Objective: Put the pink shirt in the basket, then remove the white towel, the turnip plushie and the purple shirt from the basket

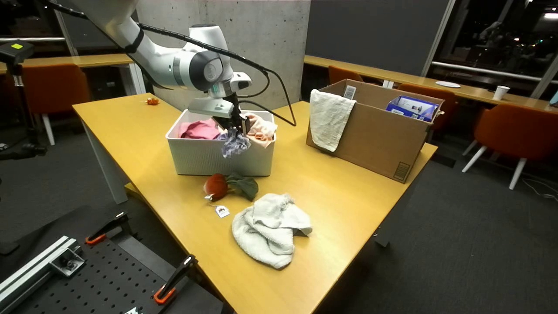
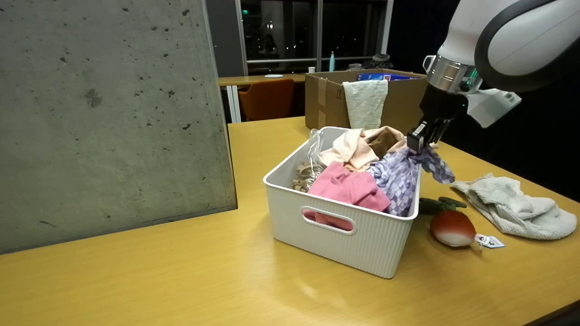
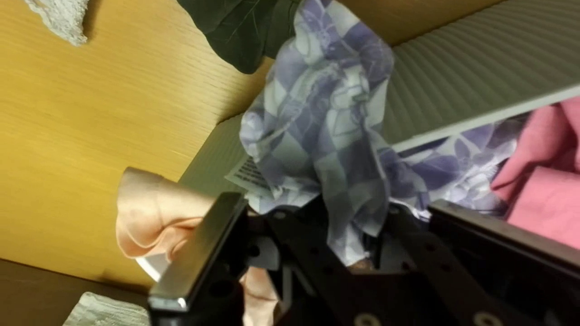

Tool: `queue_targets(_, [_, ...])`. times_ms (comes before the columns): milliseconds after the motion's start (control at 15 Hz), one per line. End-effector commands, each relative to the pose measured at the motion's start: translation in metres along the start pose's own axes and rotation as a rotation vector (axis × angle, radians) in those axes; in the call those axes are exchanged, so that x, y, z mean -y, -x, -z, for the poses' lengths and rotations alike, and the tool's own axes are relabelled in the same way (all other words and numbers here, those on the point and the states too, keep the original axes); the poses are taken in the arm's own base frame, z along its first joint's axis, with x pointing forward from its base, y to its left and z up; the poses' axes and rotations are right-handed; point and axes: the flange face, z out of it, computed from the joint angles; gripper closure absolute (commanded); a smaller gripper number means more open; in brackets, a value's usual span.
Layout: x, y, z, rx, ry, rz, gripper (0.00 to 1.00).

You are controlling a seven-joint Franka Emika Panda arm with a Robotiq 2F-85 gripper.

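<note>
A black two-finger gripper, right of centre in an exterior view, has its fingers pinched together on a gathered fold of a purple-and-white checked shirt; in the wrist view bunched cloth covers the tips. A loose end of the shirt hangs outside the rim of a white ribbed basket, just right of frame centre, while the rest lies inside. Against it, toward the basket's near end, lies a pink shirt. Behind these is peach cloth with a brown item among its folds, and clear plastic stands at the left over tan pieces too jumbled to name. On the wooden table, lower right of the frame, a red-and-white turnip plushie with dark green leaves and a paper tag lies just beside the basket. Near it, at lower centre in an exterior view, is the crumpled white towel. At upper right, well apart from the basket, stands a cardboard box, a white cloth draped over its side and a blue carton inside.
</note>
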Motion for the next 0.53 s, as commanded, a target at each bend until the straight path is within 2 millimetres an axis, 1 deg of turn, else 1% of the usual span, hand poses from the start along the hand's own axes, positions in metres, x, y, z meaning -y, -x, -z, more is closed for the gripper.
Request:
queue_targets(0, [-0.002, 0.007, 0.048, -0.029, 0.033, -0.008, 0.98])
queue_targets(200, [-0.008, 0.018, 0.097, -0.070, 0.064, -0.032, 0.98])
queue_targets(267, [-0.009, 0.026, 0.118, -0.093, 0.080, -0.041, 0.98])
queue_targets(333, [-0.011, 0.031, 0.134, -0.107, 0.092, -0.048, 0.98])
queue_targets(467, [-0.025, 0.044, 0.171, -0.143, 0.106, -0.099, 0.98])
